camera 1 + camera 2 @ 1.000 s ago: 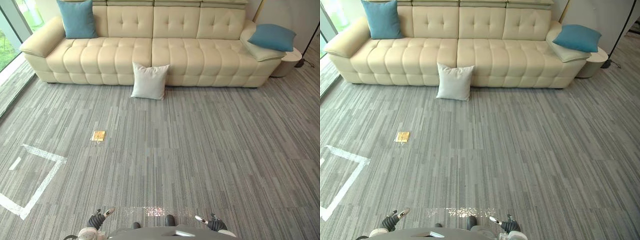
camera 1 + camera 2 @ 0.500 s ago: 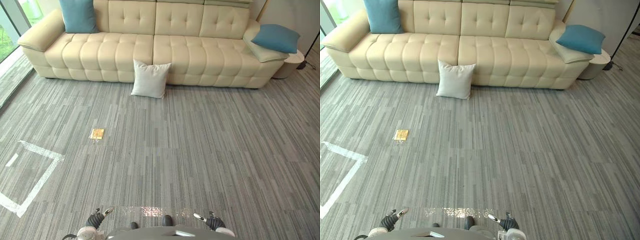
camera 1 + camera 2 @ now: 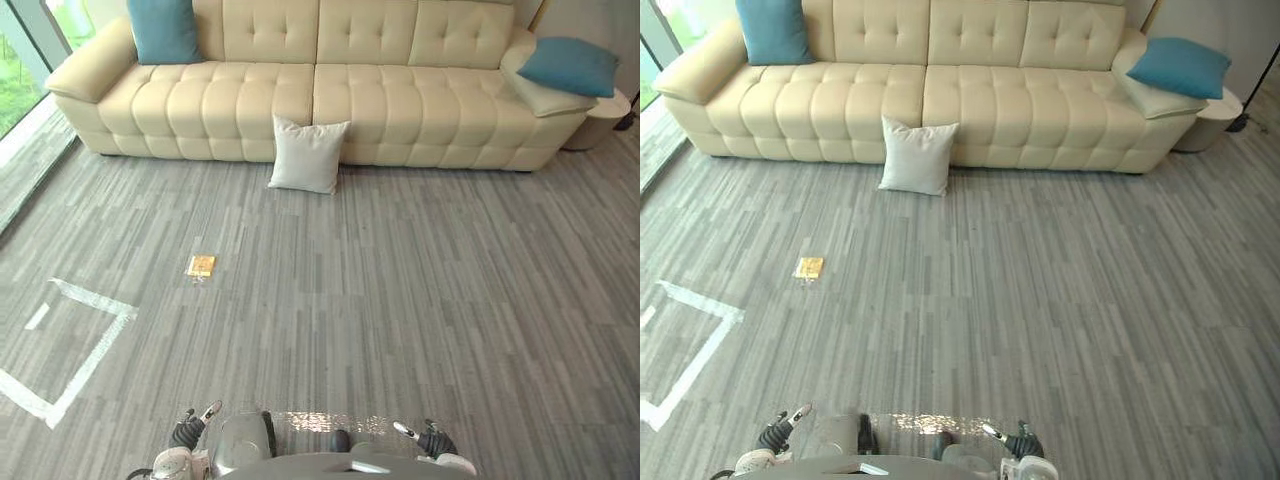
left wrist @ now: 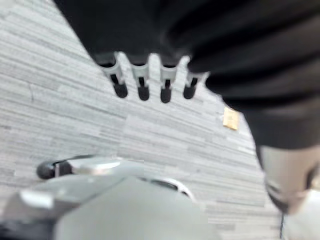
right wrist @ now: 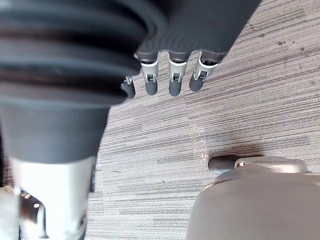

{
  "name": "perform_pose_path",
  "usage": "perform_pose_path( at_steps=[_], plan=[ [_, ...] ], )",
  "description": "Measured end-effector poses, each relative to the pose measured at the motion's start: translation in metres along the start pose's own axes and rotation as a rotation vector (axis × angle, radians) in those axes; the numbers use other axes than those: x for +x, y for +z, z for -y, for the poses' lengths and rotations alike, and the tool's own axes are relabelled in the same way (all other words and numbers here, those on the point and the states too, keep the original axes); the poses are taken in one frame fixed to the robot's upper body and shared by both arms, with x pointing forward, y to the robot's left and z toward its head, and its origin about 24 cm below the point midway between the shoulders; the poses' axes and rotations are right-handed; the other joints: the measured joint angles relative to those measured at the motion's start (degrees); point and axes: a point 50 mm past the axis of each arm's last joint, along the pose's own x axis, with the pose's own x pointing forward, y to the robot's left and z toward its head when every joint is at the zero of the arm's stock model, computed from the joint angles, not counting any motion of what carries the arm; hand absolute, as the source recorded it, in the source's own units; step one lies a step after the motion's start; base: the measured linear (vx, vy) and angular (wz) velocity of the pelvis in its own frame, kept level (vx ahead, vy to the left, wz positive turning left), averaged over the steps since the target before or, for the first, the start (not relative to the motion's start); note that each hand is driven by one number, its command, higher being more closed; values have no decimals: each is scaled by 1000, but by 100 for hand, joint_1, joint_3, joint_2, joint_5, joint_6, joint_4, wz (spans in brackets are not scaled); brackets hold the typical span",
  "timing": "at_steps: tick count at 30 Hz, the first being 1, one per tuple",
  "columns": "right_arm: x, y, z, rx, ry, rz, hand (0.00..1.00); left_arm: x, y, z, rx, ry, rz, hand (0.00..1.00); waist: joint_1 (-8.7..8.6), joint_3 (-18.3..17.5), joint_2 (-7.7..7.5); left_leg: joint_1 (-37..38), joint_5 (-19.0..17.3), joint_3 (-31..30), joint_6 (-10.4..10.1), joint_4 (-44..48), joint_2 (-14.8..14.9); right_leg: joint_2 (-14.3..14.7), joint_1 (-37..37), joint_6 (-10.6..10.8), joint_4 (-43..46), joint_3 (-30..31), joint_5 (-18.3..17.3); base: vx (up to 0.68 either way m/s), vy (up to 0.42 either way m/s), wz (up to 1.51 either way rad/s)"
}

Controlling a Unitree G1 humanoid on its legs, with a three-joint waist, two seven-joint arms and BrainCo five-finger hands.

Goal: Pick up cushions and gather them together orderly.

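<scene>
A white cushion point(image 3: 308, 154) stands on the carpet, leaning against the front of the cream sofa point(image 3: 400, 100). One blue cushion point(image 3: 163, 28) rests upright in the sofa's left corner. Another blue cushion point(image 3: 570, 66) lies on the sofa's right armrest. My left hand point(image 3: 188, 432) and right hand point(image 3: 432, 442) hang low at the near edge, far from all the cushions. In the wrist views the left hand's fingers point(image 4: 141, 80) and the right hand's fingers point(image 5: 172, 75) hang relaxed over bare carpet, holding nothing.
A small yellow object point(image 3: 201, 265) lies on the carpet left of centre. White tape lines point(image 3: 85, 350) mark a square on the floor at the left. A round side table point(image 3: 600, 120) stands past the sofa's right end. A window wall point(image 3: 20, 90) runs along the left.
The whole picture has shifted a little, so the camera has moved. The cushions and sofa stay in place. Both hands remain low and hold nothing.
</scene>
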Motion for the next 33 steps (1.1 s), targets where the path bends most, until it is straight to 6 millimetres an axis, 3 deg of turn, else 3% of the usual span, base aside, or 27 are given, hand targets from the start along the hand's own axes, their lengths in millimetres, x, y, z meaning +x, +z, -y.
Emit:
perform_pose_path(
  at_steps=[2,4,6,7,8,10,12,13,15,16,17,18,19,21,23,24,25,26,27,28,29,30,33],
  plan=[
    [1,5,-13,11,34,13,0,0,0,-1,0,3,-3,0,-29,-41,-60,-32,-249,19,222,264,-167,-169,-86,211,396,49,-215,376,180,7],
    [0,4,-21,27,52,11,0,0,-2,-1,-6,5,-9,0,6,-89,-79,120,-412,67,291,226,-276,-254,-454,503,1349,202,-408,324,133,3],
    [0,6,-24,40,56,17,0,-1,-4,-6,2,14,-16,0,-53,-126,-185,461,-580,99,384,133,-438,-343,-989,1116,2966,408,-353,345,94,13],
    [1,7,-27,44,64,22,0,-1,-4,-9,9,20,-18,0,-87,-119,-281,792,-704,23,479,60,-557,-365,-1340,1130,4058,457,83,499,68,33],
    [1,9,-29,47,68,28,0,-1,-3,-11,21,20,-13,0,-177,-72,-256,1233,-844,-138,545,-49,-619,-400,-1627,1043,5100,289,178,611,32,47],
    [1,15,-30,50,71,58,0,0,0,-8,22,14,-5,0,-247,-49,-244,1890,-954,-364,548,-340,-586,-359,-1901,403,5745,-150,-198,465,-51,44],
    [1,25,-29,47,74,103,0,1,3,-1,15,-4,4,0,-341,9,-88,2646,-950,-490,504,-821,-306,-164,-2408,-190,5365,-898,-627,442,-95,48],
    [2,32,-29,50,77,136,0,2,7,5,10,-18,14,0,-411,42,-23,2846,-934,-520,477,-878,-132,-73,-2746,-328,4737,-1188,-690,499,-140,57],
    [1,39,-29,53,86,164,0,3,12,16,11,-46,25,0,-492,47,-32,3022,-934,-640,477,-915,1,25,-3173,-344,3561,-1219,-427,565,-220,61],
    [1,40,-30,52,89,169,0,2,10,22,17,-63,22,0,-537,60,-78,3204,-935,-724,474,-980,0,31,-3188,-318,2488,-1158,36,594,-278,78],
    [1,39,-32,53,94,163,0,3,12,23,30,-68,35,0,-578,77,-217,3513,-998,-832,268,-1015,-37,14,-2984,-353,1450,-975,1221,689,-285,66],
    [1,39,-32,53,96,164,0,3,13,24,30,-70,36,0,-595,91,-186,3580,-987,-856,178,-1009,1,40,-2895,-426,1368,-975,1671,775,-322,30],
    [5,52,-30,22,95,187,0,3,16,39,16,-102,41,0,-532,184,138,3554,-858,-1001,74,-1041,115,219,-2894,-536,1671,-982,1379,697,-289,1],
    [6,53,-30,46,92,186,0,2,14,45,0,-113,37,0,-560,232,152,3652,-482,-1025,-43,-963,106,225,-2898,-599,2220,-994,991,493,-215,-2],
    [5,48,-29,42,93,171,0,1,14,49,-34,-112,34,0,-560,180,238,3535,-57,-1164,-417,-46,347,335,-2580,-704,2521,-1200,396,497,-190,8],
    [5,49,-29,44,94,175,0,2,16,48,-46,-108,40,0,-569,182,246,3349,70,-1205,-432,382,400,346,-2489,-718,2490,-1253,314,464,-161,12],
    [4,47,-28,45,92,176,0,3,19,47,-69,-100,47,0,-565,194,261,2898,581,-1311,-543,1330,467,398,-2280,-740,2421,-1286,175,458,-127,3],
    [3,45,-27,40,91,174,0,2,20,46,-103,-87,53,0,-513,209,312,2427,1422,-1303,-793,2345,630,505,-1946,-795,2173,-1259,85,454,-105,-1],
    [2,43,-24,40,84,169,0,2,21,46,-119,-84,57,0,-514,230,349,2072,1256,-1243,-828,3118,811,607,-1699,-830,1988,-1274,42,462,-47,-16],
    [2,40,-22,42,78,156,0,2,23,46,-130,-83,70,0,-467,241,412,1673,772,-1086,-749,3863,979,691,-1344,-917,1797,-1262,-22,421,-12,-11],
    [1,35,-22,45,78,141,0,2,28,45,-131,-81,87,0,-414,277,335,1331,353,-937,-683,4240,1039,707,-962,-908,1572,-1240,-69,557,0,-13],
    [0,29,-22,55,76,125,0,2,31,43,-129,-79,106,0,-342,256,286,874,-96,-722,-560,4210,1041,703,-467,-878,1181,-1172,-103,461,12,-12],
    [-1,25,-24,63,79,112,0,2,36,42,-129,-79,128,0,-183,242,217,329,-608,-361,-382,3190,938,578,22,-730,866,-913,-86,354,83,-46]
  ],
)
